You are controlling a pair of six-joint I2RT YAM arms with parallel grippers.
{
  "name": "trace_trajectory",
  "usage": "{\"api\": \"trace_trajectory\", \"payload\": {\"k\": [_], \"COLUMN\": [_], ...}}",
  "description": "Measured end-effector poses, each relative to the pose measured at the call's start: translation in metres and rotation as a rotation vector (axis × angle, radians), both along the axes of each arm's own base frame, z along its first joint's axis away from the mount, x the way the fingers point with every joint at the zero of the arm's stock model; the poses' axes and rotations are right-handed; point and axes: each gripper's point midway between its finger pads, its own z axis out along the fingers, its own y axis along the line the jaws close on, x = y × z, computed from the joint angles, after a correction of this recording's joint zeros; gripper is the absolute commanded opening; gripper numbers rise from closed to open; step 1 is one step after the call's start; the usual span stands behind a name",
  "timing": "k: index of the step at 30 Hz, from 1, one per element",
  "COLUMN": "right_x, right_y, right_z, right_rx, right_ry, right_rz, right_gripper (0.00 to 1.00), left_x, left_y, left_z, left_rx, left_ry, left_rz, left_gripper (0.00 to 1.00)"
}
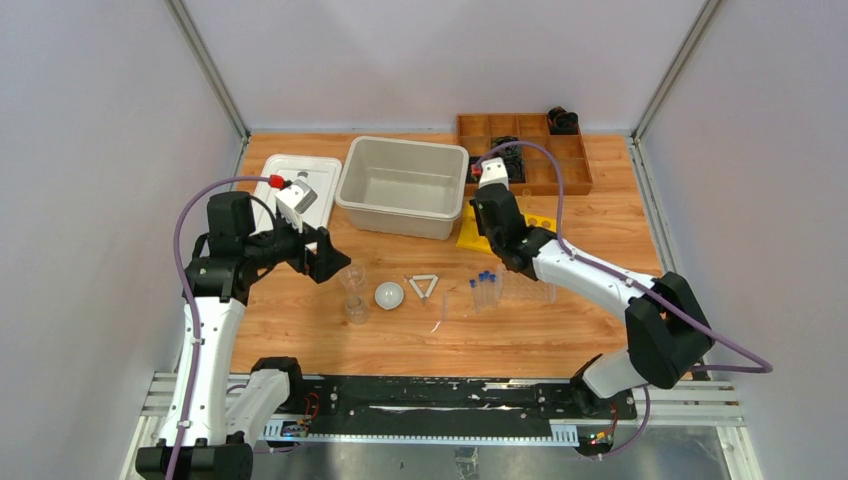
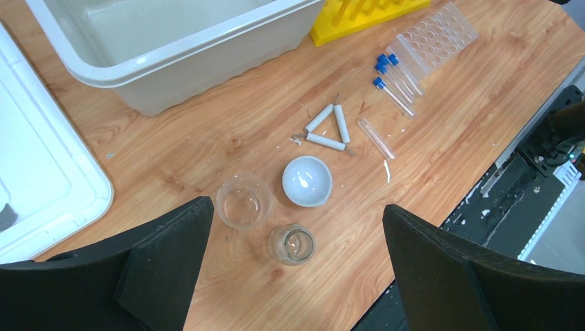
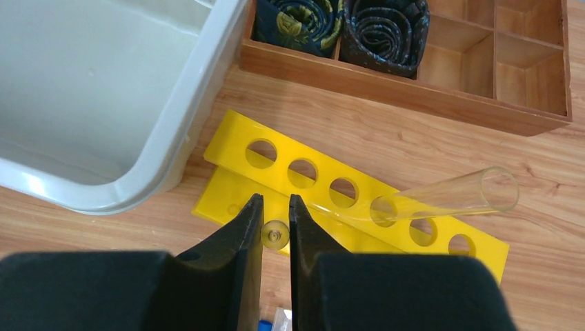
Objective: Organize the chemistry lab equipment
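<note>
Right hand (image 3: 276, 203) pinches a clear, round-ended tube (image 3: 274, 235).

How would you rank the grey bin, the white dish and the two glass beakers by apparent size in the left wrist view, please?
1. grey bin, by far the largest.
2. wider beaker and white dish: about alike, not ranked.
3. narrower beaker, slightly smaller.

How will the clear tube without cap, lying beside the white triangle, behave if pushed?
The uncapped tube lies on its round side on the wooden table, so a sideways push would probably roll it. It looks thin, clear and smooth: likely light, perhaps slippery to grip, possibly fragile.
</note>
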Motion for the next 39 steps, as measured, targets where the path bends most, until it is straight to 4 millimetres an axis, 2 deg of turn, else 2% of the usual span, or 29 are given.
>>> {"api": "trace_trajectory", "payload": {"k": [8, 35, 39], "right_x": [0.005, 0.008, 0.007], "right_y": [-0.009, -0.004, -0.005], "right_z": [-0.010, -0.037, -0.034], "right_rx": [0.006, 0.024, 0.032], "right_ry": [0.011, 0.058, 0.054], "right_rz": [-0.025, -0.020, -0.021], "right_gripper": [0.00, 0.00, 0.00], "left_x": [0.000, 0.001, 0.001], "left_y": [0.000, 0.001, 0.001], "left_z": [-0.001, 0.002, 0.002], "left_rx": [0.000, 0.005, 0.005], "left_ry": [0.007, -0.004, -0.004], "left_rz": [0.000, 0.001, 0.001], "left_gripper": [1.00, 1.00, 1.00]}}
